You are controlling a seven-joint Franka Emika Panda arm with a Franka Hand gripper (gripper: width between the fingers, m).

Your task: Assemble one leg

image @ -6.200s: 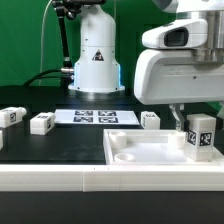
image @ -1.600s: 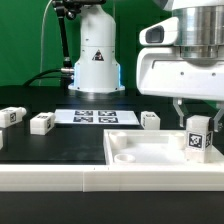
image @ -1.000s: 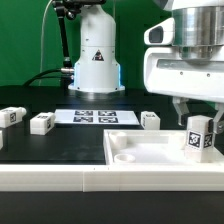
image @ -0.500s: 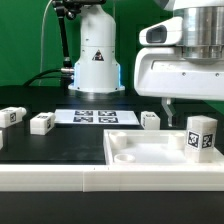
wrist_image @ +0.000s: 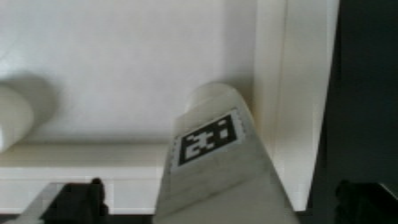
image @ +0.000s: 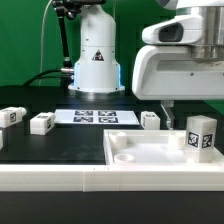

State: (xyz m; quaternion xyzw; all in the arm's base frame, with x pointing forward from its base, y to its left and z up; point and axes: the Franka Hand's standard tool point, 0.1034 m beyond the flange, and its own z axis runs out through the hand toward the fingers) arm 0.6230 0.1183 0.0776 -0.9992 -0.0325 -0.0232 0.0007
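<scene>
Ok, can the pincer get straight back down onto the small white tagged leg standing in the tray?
Probably yes. The small white tagged plastic leg stands upright in the large white rimmed tray, apart from other parts, with the open pincer directly above it and nothing between them.
</scene>
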